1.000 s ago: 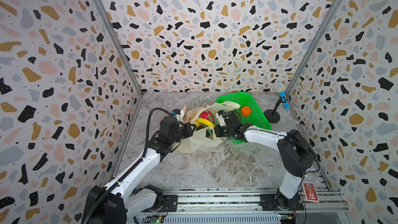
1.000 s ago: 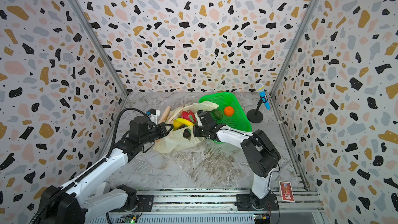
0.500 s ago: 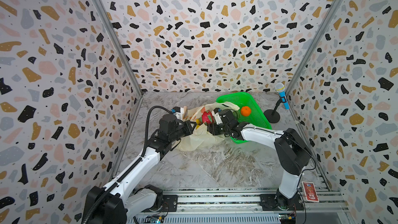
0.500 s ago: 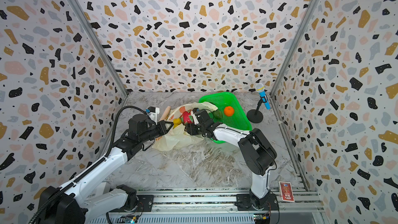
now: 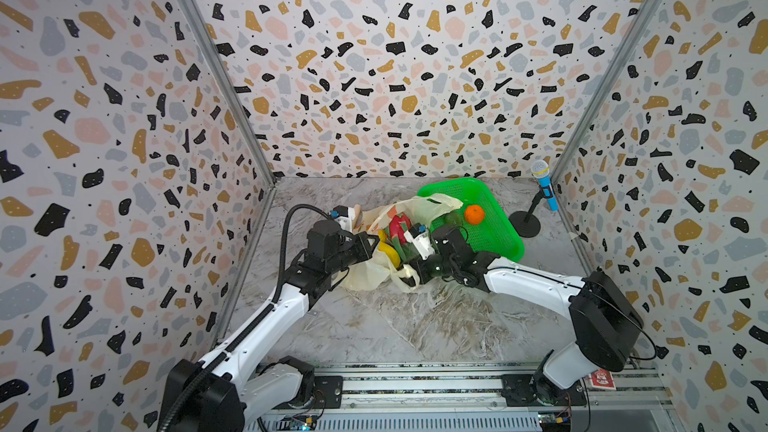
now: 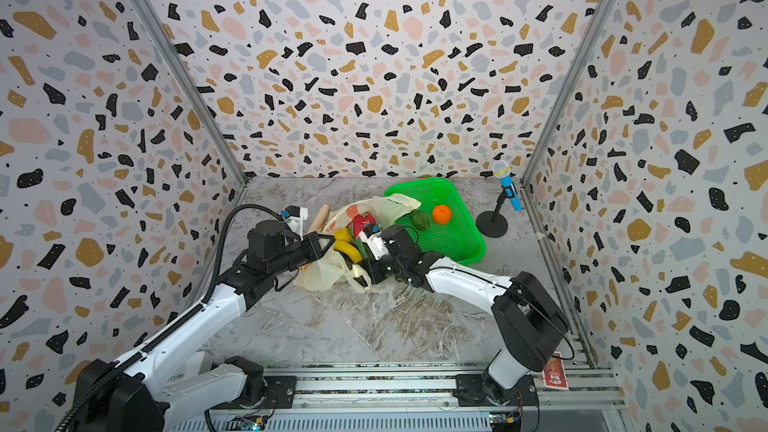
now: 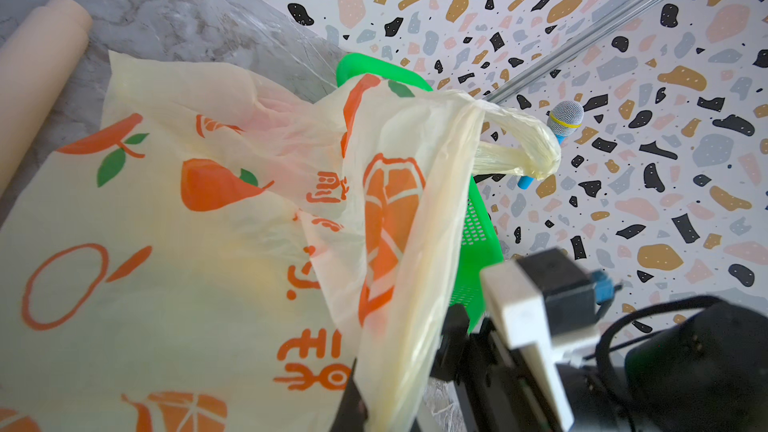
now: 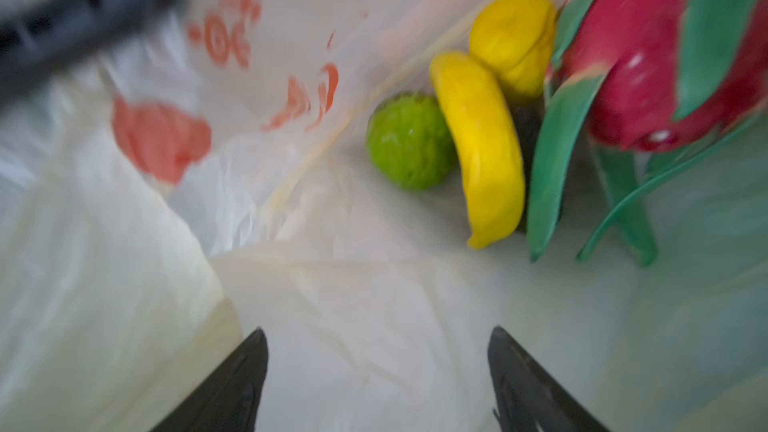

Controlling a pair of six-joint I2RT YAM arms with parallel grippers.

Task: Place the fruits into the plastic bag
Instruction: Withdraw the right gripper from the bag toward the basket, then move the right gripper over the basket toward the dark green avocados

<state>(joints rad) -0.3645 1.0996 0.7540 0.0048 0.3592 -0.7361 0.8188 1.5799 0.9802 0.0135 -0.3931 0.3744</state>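
The pale-yellow plastic bag (image 5: 370, 274) printed with oranges lies open at mid table. My left gripper (image 7: 374, 409) is shut on its rim and holds the mouth up. Inside the bag lie a pink-red dragon fruit (image 8: 648, 56), a long yellow fruit (image 8: 482, 151), a small yellow piece (image 8: 515, 39) and a round green fruit (image 8: 409, 141). My right gripper (image 8: 376, 334) reaches into the bag's mouth, open, with nothing between its fingers. An orange (image 5: 474, 214) and a dark green avocado (image 6: 420, 221) sit in the green basket (image 5: 494, 243).
A blue microphone (image 5: 544, 184) on a black stand is at the back right, by the wall. A beige stick (image 6: 322, 218) lies behind the bag on the left. Patterned walls close in three sides. A red card (image 5: 600, 380) lies by the right arm's base.
My right gripper has shifted a little toward the front, still at the bag's mouth. The left gripper has kept its hold on the bag.
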